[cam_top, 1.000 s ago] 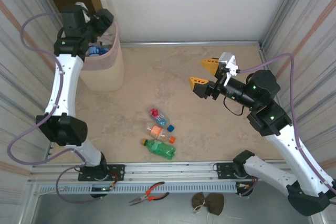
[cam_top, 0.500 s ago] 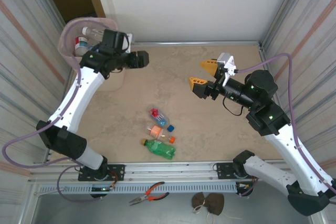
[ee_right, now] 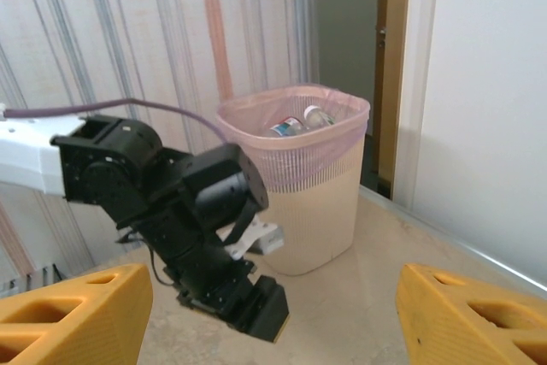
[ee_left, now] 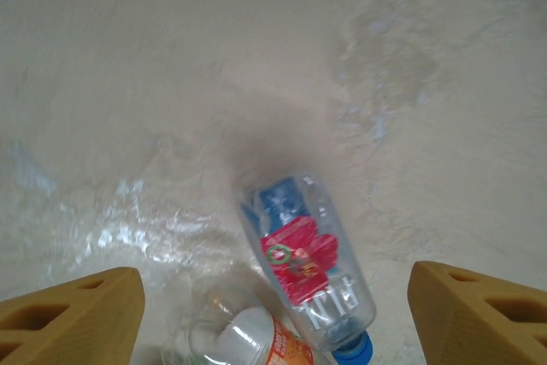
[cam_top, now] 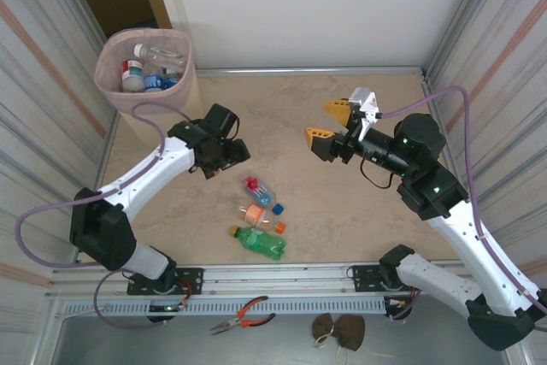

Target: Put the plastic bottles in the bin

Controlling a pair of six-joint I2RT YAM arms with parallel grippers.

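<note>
Marbled tabletop (ee_left: 171, 57) bears a blue-capped bottle (ee_left: 309, 273) lying under the left tool (ee_left: 273, 288), spread wide, empty.

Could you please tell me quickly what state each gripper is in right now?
Left gripper: open, holding nothing.
Right gripper: open, holding nothing.

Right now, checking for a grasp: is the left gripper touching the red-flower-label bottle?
Apart. Left wrist view: the open fingers flank the bottle, bare table showing between each finger and it.

White links (cam_top: 145, 173), black joints (cam_top: 102, 226), purple cables (ee_right: 85, 106), slotted orange jaws.
</note>
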